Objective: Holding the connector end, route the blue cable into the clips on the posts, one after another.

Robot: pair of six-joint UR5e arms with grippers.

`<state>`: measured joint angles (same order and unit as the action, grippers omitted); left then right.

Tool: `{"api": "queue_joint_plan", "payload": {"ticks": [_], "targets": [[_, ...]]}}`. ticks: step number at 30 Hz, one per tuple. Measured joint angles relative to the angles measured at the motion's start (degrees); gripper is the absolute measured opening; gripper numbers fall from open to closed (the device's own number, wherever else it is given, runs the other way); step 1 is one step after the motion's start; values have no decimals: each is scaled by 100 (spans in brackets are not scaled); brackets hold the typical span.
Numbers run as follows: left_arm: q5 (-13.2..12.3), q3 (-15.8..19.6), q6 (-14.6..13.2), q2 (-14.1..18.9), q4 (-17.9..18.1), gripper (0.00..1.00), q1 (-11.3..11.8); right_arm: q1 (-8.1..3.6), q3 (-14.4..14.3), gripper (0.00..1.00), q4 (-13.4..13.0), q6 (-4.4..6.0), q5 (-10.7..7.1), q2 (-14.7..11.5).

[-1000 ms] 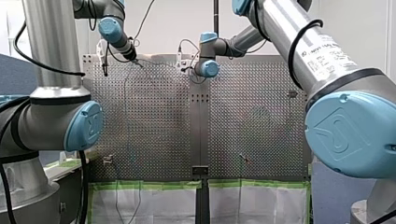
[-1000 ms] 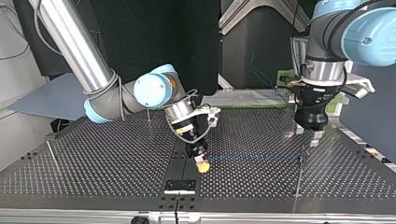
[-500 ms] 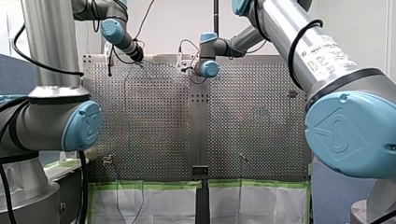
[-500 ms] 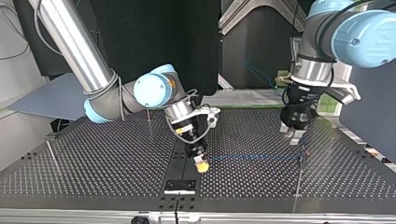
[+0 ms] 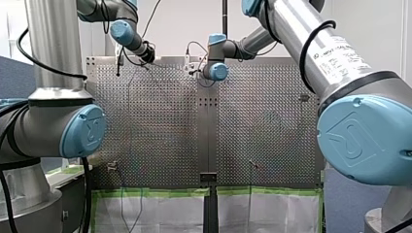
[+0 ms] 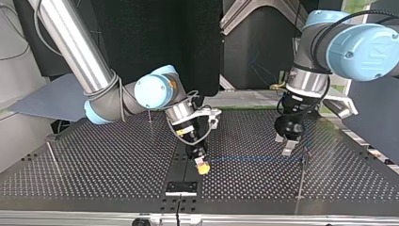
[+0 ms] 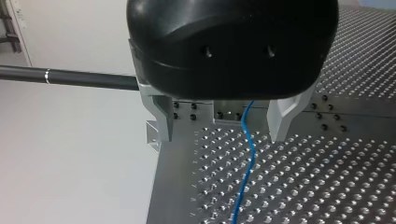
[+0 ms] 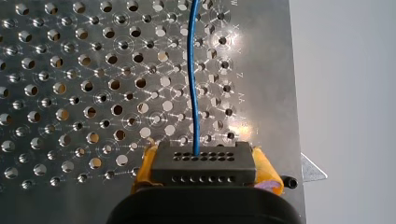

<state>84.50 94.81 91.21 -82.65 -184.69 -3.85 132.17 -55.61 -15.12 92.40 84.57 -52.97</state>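
Note:
The blue cable (image 6: 254, 158) lies across the perforated table (image 6: 117, 165), from the middle toward a post (image 6: 304, 156) at the top view's right. My right gripper (image 6: 203, 165) is shut on the black connector (image 8: 203, 163), which sits between its yellow pads (image 8: 145, 163); the blue cable (image 8: 192, 79) leaves the connector straight ahead. My left gripper (image 6: 283, 145) hangs open just above the table near that post. In the left wrist view its metal fingers (image 7: 161, 116) stand wide apart, with the cable (image 7: 247, 154) running on the table under the gap.
Two more thin posts (image 6: 149, 115) (image 6: 49, 150) stand at the top view's left. A black bracket (image 6: 181, 187) sits at the table's near edge, below my right gripper. In the front view, white sheets edged with green tape (image 5: 155, 191) hang at the near edge.
My left gripper has moved toward the middle of the top view, away from the table's right edge, and turned over the cable. My right gripper and the connector have stayed put.

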Motion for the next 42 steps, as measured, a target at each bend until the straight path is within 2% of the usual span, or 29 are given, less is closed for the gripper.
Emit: {"api": "queue_joint_plan", "payload": {"ticks": [10, 22, 28, 35, 42], "targets": [[213, -140, -164, -306, -17, 99, -108, -9, 1, 0, 0, 10, -1, 0], [471, -538, -240, -713, 86, 99, -265, -2, 0, 0, 4, 9, -1, -6], [702, -663, -410, -979, 152, 99, -342, -2, 1, 0, 8, 16, -1, -14], [1011, -922, -438, -1064, 322, 99, -426, -6, 4, 0, 4, 16, -1, -17], [1166, -999, -497, -1208, 294, 99, -478, -9, 7, 0, 10, 17, -7, -22]]}}
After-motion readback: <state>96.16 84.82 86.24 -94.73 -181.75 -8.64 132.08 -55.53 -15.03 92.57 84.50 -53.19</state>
